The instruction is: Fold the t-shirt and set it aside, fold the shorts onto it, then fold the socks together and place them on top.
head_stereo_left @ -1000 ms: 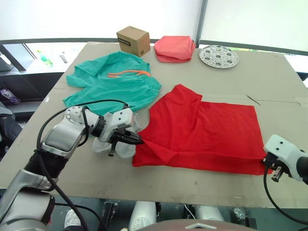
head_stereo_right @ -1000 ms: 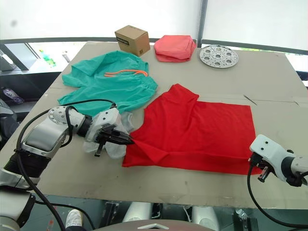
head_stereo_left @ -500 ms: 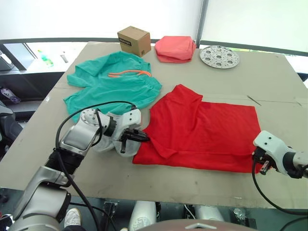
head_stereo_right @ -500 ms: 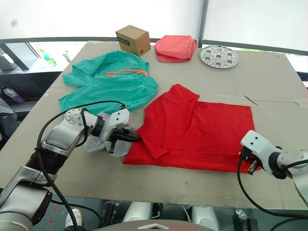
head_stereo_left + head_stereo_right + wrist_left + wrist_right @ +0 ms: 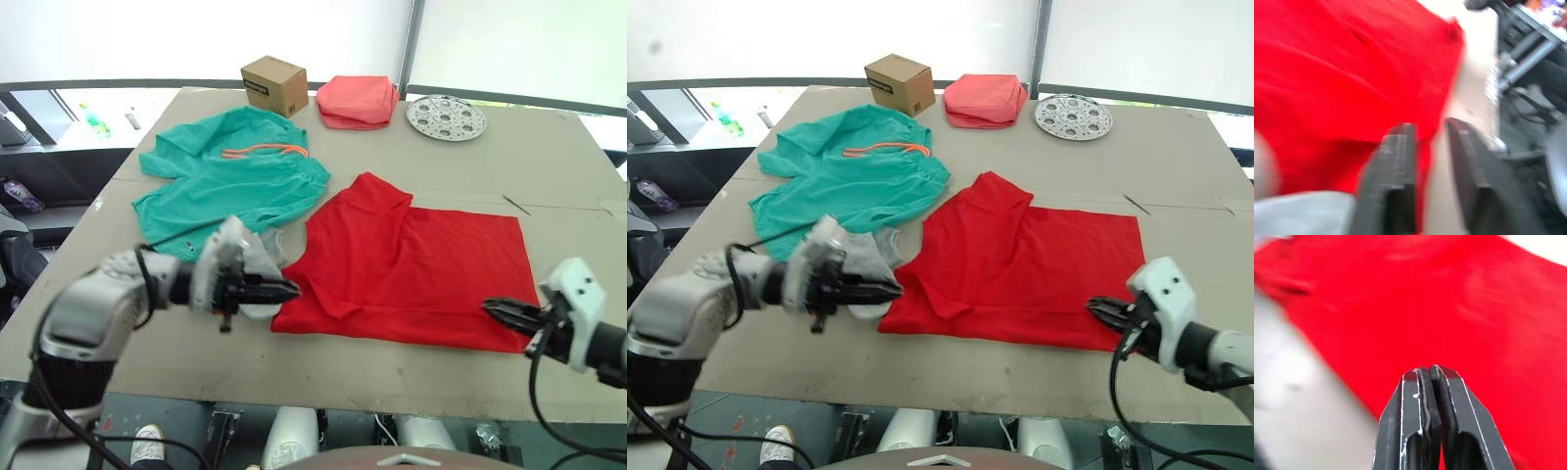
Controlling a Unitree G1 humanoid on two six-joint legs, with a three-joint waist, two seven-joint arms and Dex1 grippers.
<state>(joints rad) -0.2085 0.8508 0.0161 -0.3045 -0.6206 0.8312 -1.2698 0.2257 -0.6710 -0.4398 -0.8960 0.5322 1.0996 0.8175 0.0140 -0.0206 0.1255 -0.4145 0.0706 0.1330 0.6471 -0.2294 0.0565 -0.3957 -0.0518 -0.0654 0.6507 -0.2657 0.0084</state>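
Observation:
The red t-shirt (image 5: 411, 264) lies partly folded on the table's near right half. My left gripper (image 5: 291, 288) reaches in from the left at the shirt's near left corner; in the left wrist view (image 5: 1430, 129) it is open, with the shirt's edge under the gap. The grey socks (image 5: 257, 253) lie beside that corner, partly behind the left wrist. My right gripper (image 5: 490, 305) points left over the shirt's near right corner and is shut (image 5: 1427, 369), with no cloth seen between the fingers. The teal shorts (image 5: 235, 181) lie spread at the back left.
At the table's far edge stand a cardboard box (image 5: 273, 84), a folded salmon-pink cloth (image 5: 358, 98) and a round perforated metal disc (image 5: 446, 116). The table's front edge (image 5: 372, 387) runs just below both grippers.
The left arm has risen and turned a little, its gripper still at the shirt's near left corner. The right gripper has swung round to point left over the near right corner.

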